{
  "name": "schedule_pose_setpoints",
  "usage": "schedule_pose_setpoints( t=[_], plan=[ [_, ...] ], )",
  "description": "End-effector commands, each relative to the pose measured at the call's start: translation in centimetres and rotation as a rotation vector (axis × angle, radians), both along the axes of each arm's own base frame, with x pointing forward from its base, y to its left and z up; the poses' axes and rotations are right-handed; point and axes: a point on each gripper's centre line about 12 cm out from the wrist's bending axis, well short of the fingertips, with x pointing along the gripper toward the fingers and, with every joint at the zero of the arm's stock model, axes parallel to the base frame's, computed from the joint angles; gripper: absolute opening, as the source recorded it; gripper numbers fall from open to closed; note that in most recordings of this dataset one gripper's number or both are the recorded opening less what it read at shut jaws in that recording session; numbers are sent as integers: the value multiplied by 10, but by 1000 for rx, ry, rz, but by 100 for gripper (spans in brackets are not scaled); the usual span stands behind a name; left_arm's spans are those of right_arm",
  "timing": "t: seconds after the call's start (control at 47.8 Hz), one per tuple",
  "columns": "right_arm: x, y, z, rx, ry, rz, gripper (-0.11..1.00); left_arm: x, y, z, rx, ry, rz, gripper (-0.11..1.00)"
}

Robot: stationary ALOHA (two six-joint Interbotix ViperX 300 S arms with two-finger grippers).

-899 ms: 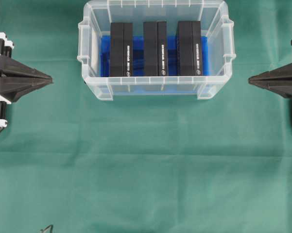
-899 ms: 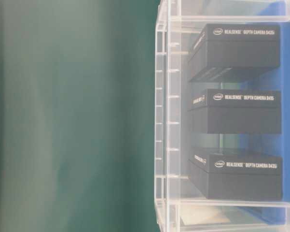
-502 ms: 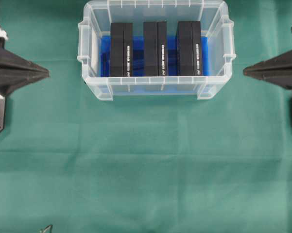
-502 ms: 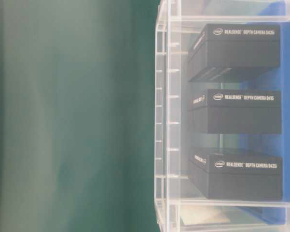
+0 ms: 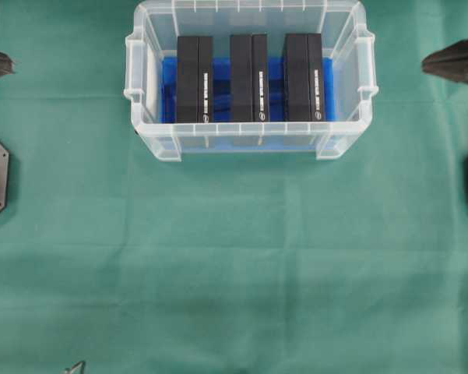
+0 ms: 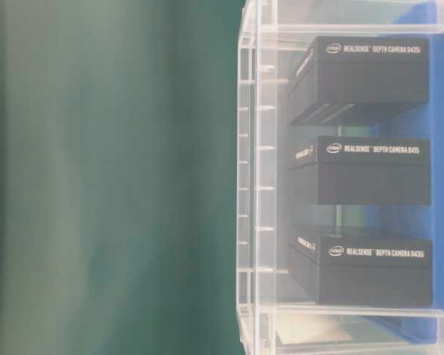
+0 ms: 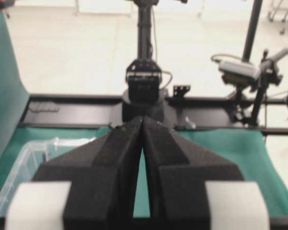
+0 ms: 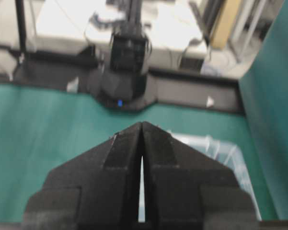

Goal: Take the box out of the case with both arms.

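Three black boxes [image 5: 253, 76] stand in my clear case [image 5: 249, 140]. Left gripper [image 7: 143, 120] closed, empty. Right gripper [image 8: 142, 125] closed, empty.

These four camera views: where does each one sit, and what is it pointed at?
Overhead: above the green cloth, looking straight down on the case and its three black boxes; both gripper tips show at the side edges.
Table-level: low beside the case, picture turned sideways; no robot parts.
Left wrist: on the left arm, looking past the shut left gripper toward the opposite arm.
Right wrist: likewise, past the shut right gripper.
Shared: every view catches the case.
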Motion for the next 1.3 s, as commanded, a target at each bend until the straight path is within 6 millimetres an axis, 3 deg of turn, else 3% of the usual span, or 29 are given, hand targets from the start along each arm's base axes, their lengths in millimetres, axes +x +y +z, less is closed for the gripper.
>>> schedule_pose_setpoints(
  t=[0.0,0.167,0.314,0.523,0.774,0.983,1.276],
  plan=[
    [-3,0,15,27,-51,-1,-1,0,0,8,4,-12,-2,0],
    [-2,0,10,111,-12,-8,-1,3,-1,5,3,9,-5,0],
    [-1,0,-5,149,120,-22,-1,4,-2,-3,2,100,-8,0],
    [-5,0,-36,147,432,-45,-1,-1,-1,-30,0,393,-3,0],
    [-26,-1,-82,138,923,-84,-1,-15,-2,-61,-3,767,-3,0],
    [-49,0,-98,133,1203,-106,-1,-32,-2,-81,-49,1030,23,0],
    [-47,-1,-103,137,1256,-126,-1,-35,-1,-87,-147,1096,84,0]
  ],
)
